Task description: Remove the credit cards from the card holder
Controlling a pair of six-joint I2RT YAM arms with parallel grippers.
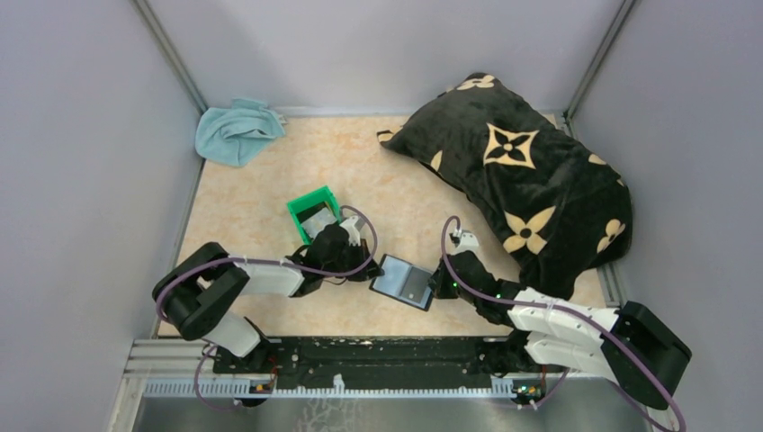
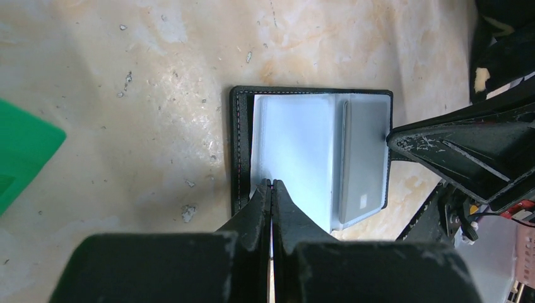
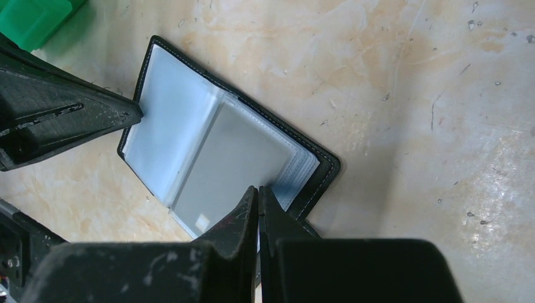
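Card holder (image 1: 403, 282) lies open near the tabletop's (image 1: 270, 180) near edge, between left hand (image 2: 271, 186) and right hand (image 3: 258, 189), both fully closed, tips touching its opposite edges.

Table (image 1: 270, 189): beige-orange marbled top, scuffed and speckled. Far left corner: crumpled light-blue cloth (image 1: 236, 130). Far right: big black pillow (image 1: 522, 171) with tan flower print, reaching down the right side. Left of centre: small green bin (image 1: 313, 212). Near centre: black card holder (image 1: 404, 283), lying open, clear sleeves up.
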